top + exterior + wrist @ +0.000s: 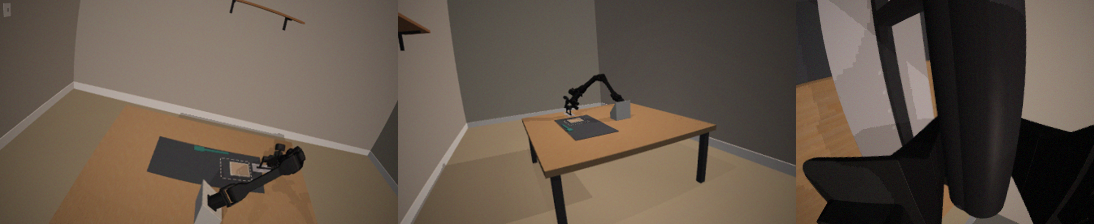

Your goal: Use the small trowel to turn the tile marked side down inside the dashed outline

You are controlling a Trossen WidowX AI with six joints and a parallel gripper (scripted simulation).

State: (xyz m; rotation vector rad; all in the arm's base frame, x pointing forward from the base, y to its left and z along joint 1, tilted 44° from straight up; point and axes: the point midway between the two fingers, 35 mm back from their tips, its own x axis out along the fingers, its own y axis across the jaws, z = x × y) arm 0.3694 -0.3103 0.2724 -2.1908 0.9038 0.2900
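Observation:
The tile lies on the dark mat, inside the dashed outline and toward its right side in the top view. Its upper face looks tan with a pale rim; I cannot tell whether that face is marked. My gripper is shut on the thick black handle of the trowel. The trowel's pale blade is beyond the tile's right edge, apart from the tile, near the mat's right end. Its exact height is unclear.
A green tool lies along the mat's far edge in the top view. The arm's grey base block stands on the wooden table. The arm's long link passes over the mat's near right corner in the top view.

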